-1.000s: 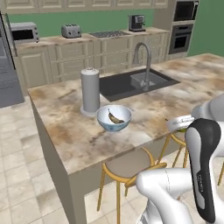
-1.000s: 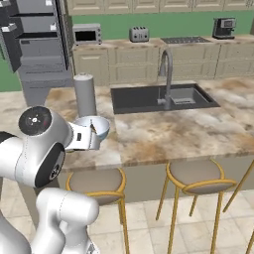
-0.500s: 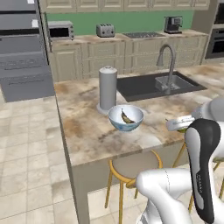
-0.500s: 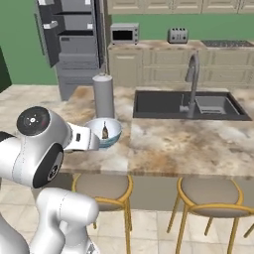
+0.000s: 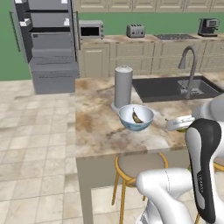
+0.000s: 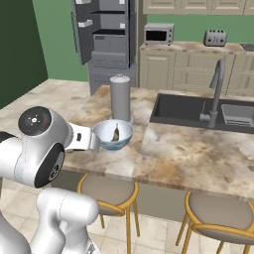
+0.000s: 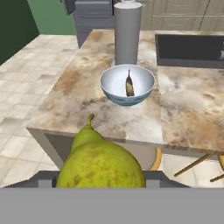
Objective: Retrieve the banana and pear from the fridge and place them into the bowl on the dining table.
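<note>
The whole scene has slid to the right in both base views — the camera base has swung, not the things. The fridge (image 5: pixel 48 46), cut off at the left edge of the left base view 1 second ago, now stands fully in frame with its doors open. The bowl (image 5: pixel 136 117) with the banana (image 5: pixel 137 117) and the steel canister (image 5: pixel 123 86) sit further right — the dining table (image 5: pixel 98 127) likewise.
</note>
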Motion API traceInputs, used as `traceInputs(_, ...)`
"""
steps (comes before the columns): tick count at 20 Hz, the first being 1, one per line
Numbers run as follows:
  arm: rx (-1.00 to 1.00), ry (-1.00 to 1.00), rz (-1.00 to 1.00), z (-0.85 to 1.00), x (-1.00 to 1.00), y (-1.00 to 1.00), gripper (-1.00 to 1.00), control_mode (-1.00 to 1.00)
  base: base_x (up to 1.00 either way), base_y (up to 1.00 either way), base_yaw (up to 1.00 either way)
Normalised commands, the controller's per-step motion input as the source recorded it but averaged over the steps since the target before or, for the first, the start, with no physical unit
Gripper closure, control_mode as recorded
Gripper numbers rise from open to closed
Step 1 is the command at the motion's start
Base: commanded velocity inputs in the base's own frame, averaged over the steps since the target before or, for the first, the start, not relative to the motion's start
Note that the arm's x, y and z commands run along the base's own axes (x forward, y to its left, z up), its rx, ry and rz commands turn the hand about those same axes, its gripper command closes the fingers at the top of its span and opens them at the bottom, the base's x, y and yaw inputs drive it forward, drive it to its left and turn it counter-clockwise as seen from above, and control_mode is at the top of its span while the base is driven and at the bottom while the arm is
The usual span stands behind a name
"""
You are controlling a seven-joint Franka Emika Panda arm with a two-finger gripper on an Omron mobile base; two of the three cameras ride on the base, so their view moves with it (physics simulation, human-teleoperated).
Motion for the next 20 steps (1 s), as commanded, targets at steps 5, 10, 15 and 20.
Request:
traceInputs(5, 0.0, 0.0, 0.0, 0.0, 0.0, 0.0, 1.0, 1.0, 0.78, 0.0, 0.17)
traceInputs(10, 0.02, 0.11, 0.05, -0.06, 0.53, 0.0, 1.0, -1.0, 0.3, 0.0, 0.04)
traceInputs(15, 0.05, 0.15, 0.07, -0.11, 0.99, -0.01, 1.0, -1.0, 0.0, 0.0, 0.0)
traceInputs(20, 0.04, 0.09, 0.06, -0.17, 0.85, 0.0, 1.0, -1.0, 0.0, 0.0, 0.0)
